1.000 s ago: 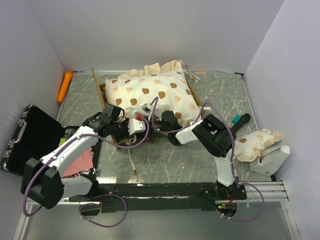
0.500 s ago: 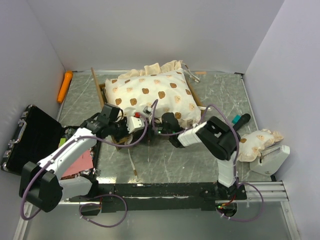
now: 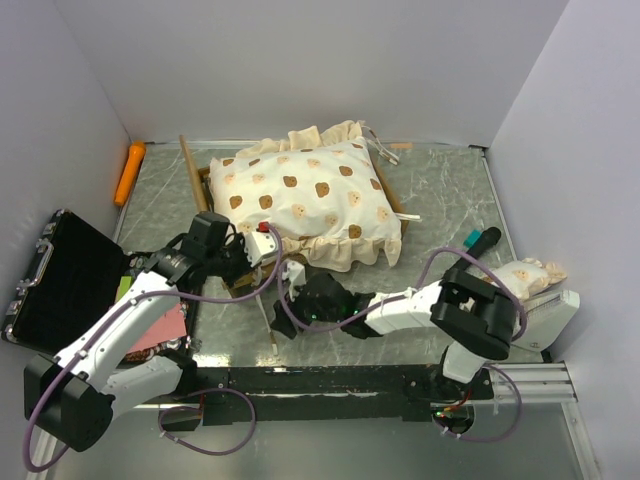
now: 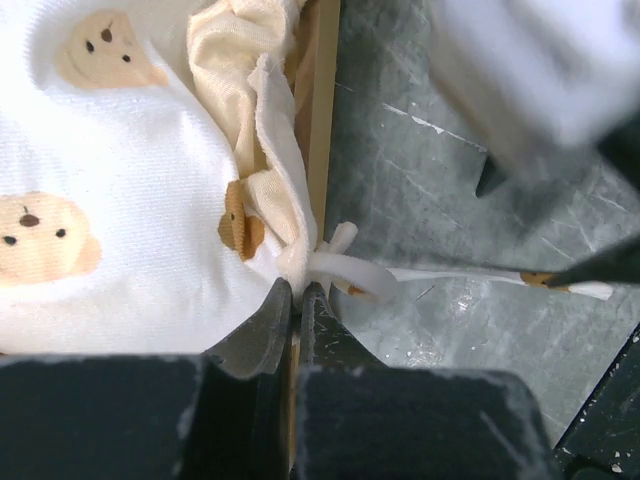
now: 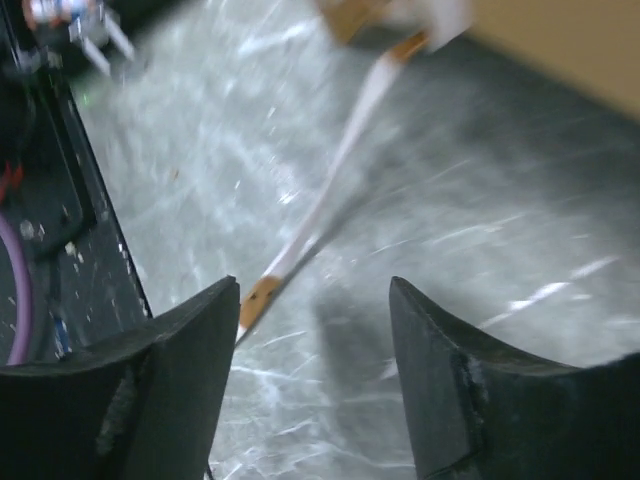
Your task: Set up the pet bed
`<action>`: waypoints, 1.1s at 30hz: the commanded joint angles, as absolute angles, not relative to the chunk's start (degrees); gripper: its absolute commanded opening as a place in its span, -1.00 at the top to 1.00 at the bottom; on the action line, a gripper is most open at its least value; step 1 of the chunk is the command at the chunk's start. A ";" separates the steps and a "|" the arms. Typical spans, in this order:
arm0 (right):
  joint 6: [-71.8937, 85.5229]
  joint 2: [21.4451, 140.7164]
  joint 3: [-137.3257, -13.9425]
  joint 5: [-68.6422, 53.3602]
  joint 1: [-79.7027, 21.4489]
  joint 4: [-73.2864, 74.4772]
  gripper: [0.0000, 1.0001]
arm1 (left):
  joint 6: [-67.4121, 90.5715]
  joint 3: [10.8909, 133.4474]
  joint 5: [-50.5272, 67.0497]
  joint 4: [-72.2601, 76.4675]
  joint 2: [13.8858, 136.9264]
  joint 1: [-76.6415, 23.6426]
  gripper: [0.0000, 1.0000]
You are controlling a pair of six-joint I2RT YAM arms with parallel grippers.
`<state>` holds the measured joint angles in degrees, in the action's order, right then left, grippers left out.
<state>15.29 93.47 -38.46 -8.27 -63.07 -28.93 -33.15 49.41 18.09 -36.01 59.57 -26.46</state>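
The pet bed [image 3: 394, 199] stands at the back middle, its light-wood headboard on the left. The cream bear-print mattress [image 3: 305, 195] lies on the frame, its ruffle hanging over the near rail. My left gripper [image 3: 252, 268] is at the bed's near left corner. In the left wrist view it [image 4: 296, 288] is shut on the mattress's [image 4: 120, 170] corner fabric beside the wooden rail [image 4: 322, 150]. My right gripper [image 3: 283, 318] hovers low over the table in front of the bed. It [image 5: 313, 283] is open and holds nothing, with a white tie ribbon [image 5: 300, 240] on the table below. The matching pillow [image 3: 512, 283] lies at the far right.
A black hard case [image 3: 60, 280] lies open at the left edge, with a pink sheet [image 3: 160, 325] beside it. An orange tube [image 3: 129, 172] lies in the back left corner. A white block [image 3: 545, 315] and a teal-tipped black tool [image 3: 478, 242] sit near the pillow.
My right gripper has opened and drawn back from the mattress's near edge toward the front of the table. My left gripper has closed on the mattress corner and stays there.
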 commanded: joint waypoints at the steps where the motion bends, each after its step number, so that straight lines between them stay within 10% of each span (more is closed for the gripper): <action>1: 13.45 97.98 -41.03 -3.77 -64.86 -31.11 -0.50 | -31.03 48.69 18.63 -37.53 57.57 -26.46 0.99; 11: 12.92 107.75 -47.72 -5.18 -65.39 -32.96 -0.44 | -30.41 48.69 17.76 -38.06 58.45 -26.46 0.99; 13: 13.44 108.19 -46.50 -5.45 -65.30 -34.70 -0.09 | -30.15 49.30 17.32 -38.76 58.80 -26.46 0.99; 16: 15.02 106.97 -43.95 -1.86 -64.95 -34.72 1.00 | -30.58 49.66 16.61 -39.90 58.45 -26.46 0.99; 33: 18.99 92.90 -30.13 -9.39 -50.71 -36.04 1.00 | -37.00 48.95 15.99 -47.90 57.92 -26.37 0.99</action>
